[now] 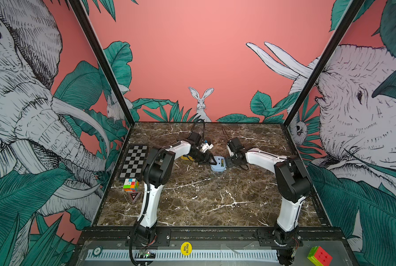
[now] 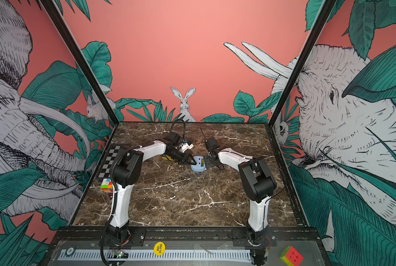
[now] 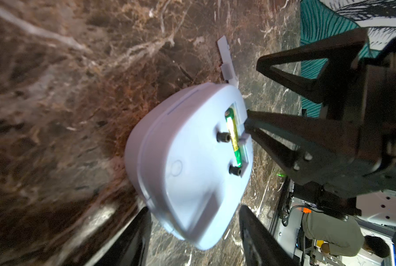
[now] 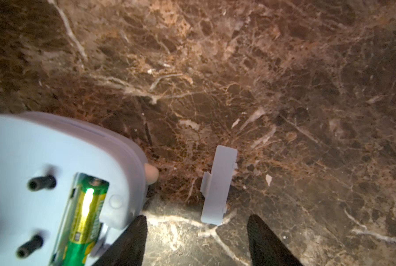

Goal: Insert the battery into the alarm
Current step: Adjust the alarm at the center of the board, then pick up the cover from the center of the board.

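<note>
Both arms reach forward with elbows raised and forearms sloping down to the alarm (image 1: 218,167) from opposite sides. The left gripper (image 1: 209,160) is at its left end, jaws apart astride that end; whether they press it is unclear. The right gripper (image 1: 228,162) is at its right edge, jaws spread, one fingertip (image 3: 258,118) touching it.

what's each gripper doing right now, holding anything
left gripper: fingers straddle one end of the alarm; whether they grip it cannot be told
right gripper: open, holding nothing
</note>
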Robot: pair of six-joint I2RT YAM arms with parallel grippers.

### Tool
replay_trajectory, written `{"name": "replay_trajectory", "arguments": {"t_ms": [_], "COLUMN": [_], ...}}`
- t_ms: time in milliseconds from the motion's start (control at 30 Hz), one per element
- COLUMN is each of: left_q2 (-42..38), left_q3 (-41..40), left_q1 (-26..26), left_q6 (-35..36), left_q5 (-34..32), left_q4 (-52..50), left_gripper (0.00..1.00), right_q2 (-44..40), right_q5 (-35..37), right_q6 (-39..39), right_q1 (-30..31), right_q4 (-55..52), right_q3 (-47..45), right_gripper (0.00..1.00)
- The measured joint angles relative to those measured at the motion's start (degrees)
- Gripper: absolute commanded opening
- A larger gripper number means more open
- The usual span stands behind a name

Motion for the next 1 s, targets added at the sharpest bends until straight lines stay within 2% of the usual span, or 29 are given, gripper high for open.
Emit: {"name": "replay_trajectory", "arguments": {"t_ms": [267, 367, 700, 1000], "left_q2": [-3.6, -5.1, -5.7, -5.7], "left_q3": [-1.7, -1.7, -1.7, -1.7], "left_q1": [-0.7, -0.7, -0.7, -0.7], "left_q6": [-1.0, -1.1, -1.3, -1.3], "left_q5": [1.1, 1.1, 0.3, -0.4], "left_q4": [1.7, 2.6, 3.3, 3.2], "left_gripper": [0.62, 0.62, 0.61, 0.6], "right_q2": [-0.4, 0.3, 4.2, 6.8], "right_q5": [-6.1, -8.7, -11.2, -11.3], "right_q6": [1.9, 2.8, 4.3, 4.8], "right_q1": [-2.9, -3.6, -5.0, -5.2], "right_q4": [-1.9, -4.1, -6.1, -8.4], "right_q3": [0.8, 3.7, 9.0, 9.4], "right_gripper": [0.37, 0.3, 0.24, 0.23]}}
